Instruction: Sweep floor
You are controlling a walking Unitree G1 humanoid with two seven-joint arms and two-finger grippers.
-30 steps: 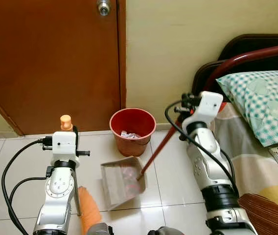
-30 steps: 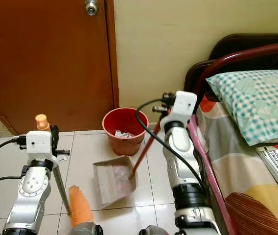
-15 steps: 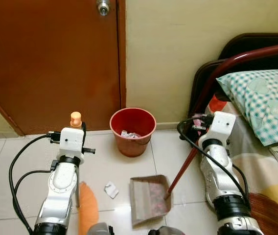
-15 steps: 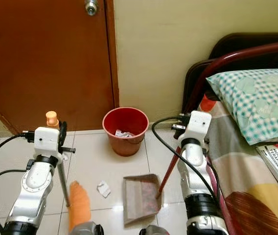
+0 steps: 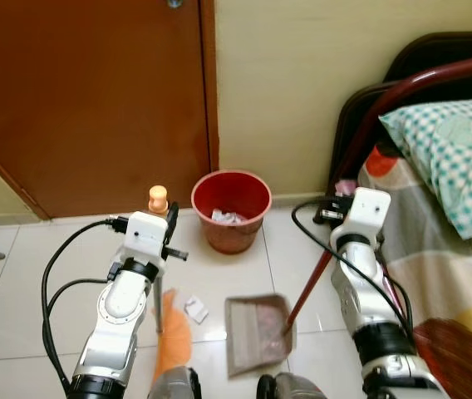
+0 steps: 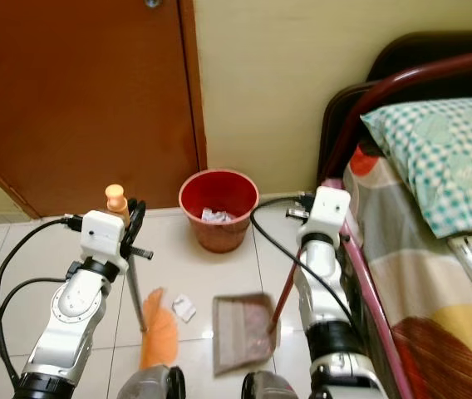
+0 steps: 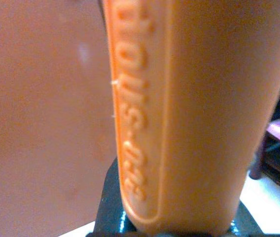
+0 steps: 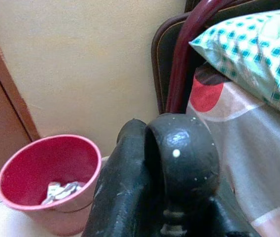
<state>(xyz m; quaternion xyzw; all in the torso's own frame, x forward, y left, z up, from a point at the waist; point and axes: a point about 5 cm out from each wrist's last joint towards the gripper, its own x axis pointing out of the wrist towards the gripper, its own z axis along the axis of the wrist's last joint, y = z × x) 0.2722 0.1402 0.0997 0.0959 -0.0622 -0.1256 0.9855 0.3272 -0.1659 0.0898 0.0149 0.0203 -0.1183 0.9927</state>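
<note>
Nearest the robot, the orange broom head [image 5: 172, 345] rested on the tiled floor [image 5: 20, 274], its thin shaft rising to the left gripper [image 5: 159, 218], whose fingers were clamped round the orange handle [image 7: 179, 113]; the handle's end stood up above the wrist. The broom seemed to be held near upright so the bristles could drag sideways across the tiles toward the pan.

Just right of the bristles lay a crumpled scrap of paper [image 5: 194, 309], on the floor between broom head and dustpan [image 5: 258, 334]. It lay low down, well below both grippers, touched by neither; only the broom and pan could reach it. I judged it the next thing to be swept in.

The dustpan sat flat on the tiles with its open mouth turned toward the broom and only stains inside. Its red stick [image 5: 309, 283] slanted up to the right gripper [image 8: 164, 197], which held the dark knob at the top, fingers shut round it. That long stick let the pan be steadied without bending.

Farther off, the red bin [image 5: 230, 208] stood by the wall beside the brown door [image 5: 86, 100], paper already in it, probably waiting for the pan to be emptied. On the right was the bed [image 5: 444, 249], with its checked pillow [image 5: 460, 150].
</note>
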